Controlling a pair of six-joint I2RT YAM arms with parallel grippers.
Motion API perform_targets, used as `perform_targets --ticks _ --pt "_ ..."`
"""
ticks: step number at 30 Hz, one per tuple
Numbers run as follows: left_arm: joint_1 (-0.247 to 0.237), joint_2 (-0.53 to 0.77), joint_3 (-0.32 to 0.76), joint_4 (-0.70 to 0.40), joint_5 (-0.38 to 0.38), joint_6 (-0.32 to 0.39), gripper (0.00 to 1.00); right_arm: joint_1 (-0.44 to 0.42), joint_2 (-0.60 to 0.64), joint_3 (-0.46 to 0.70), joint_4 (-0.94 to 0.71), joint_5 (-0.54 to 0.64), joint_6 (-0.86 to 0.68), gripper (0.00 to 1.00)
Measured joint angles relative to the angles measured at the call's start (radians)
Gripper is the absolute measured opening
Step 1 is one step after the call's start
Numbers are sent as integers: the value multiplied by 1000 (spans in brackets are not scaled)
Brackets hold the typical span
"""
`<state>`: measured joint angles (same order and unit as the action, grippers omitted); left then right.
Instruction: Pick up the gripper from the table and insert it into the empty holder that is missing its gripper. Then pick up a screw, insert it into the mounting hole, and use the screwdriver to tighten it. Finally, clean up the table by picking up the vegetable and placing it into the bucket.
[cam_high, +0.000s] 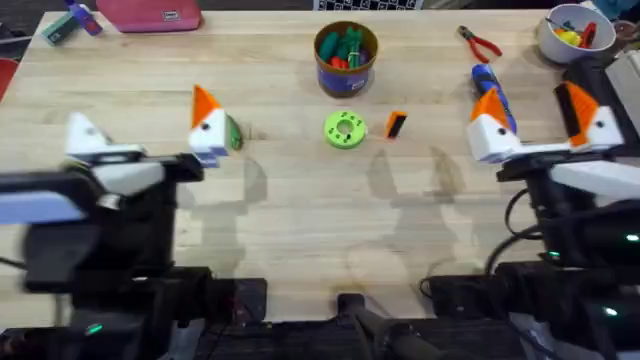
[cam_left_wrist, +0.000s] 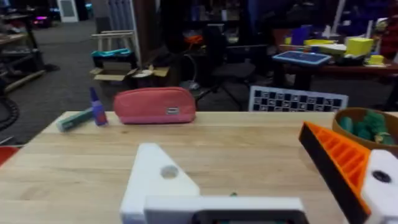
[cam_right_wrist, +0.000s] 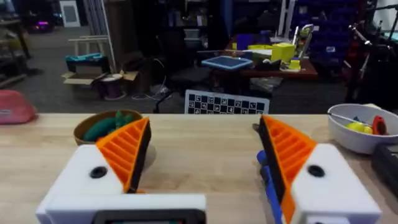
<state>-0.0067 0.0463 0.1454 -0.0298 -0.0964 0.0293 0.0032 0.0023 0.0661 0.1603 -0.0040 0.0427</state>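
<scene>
Orange wedge, the gripper (cam_high: 396, 124), lies on the tabletop beside the green disc (cam_high: 345, 130). Both hands, left hand (cam_high: 145, 128) and right hand (cam_high: 540, 115), are released; grasp it skewed and it won't seat in the holder (cam_high: 85, 131).

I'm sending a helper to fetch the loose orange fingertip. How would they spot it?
Find the blue bucket at the table's far middle. Nearer the arms lies a lime-green disc; the loose fingertip sits on the disc's right-arm side. It lies alone, orange with a black face, with no white mount.

Robotics lab — cluttered benches (cam_right_wrist: 261, 62), calibration checkerboard (cam_left_wrist: 297, 99)
</scene>
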Motion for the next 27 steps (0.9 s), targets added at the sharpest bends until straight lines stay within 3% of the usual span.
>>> perform_targets --ticks 6,11,14,21,27 --pt "0 246 337 -239 -63 17 986 0 131 256 -202 0 10 994" --pt "0 547 611 -513 -82 24 986 0 371 509 -453 0 10 994" --pt "0 710 727 -620 -83 24 985 0 542 645 -601 0 9 994" --pt "0 993 900 -744 -84 -30 985 0 891 899 -879 0 9 994" --pt "0 1122 949 -744 -83 -90 985 0 1039 993 -938 0 9 994"
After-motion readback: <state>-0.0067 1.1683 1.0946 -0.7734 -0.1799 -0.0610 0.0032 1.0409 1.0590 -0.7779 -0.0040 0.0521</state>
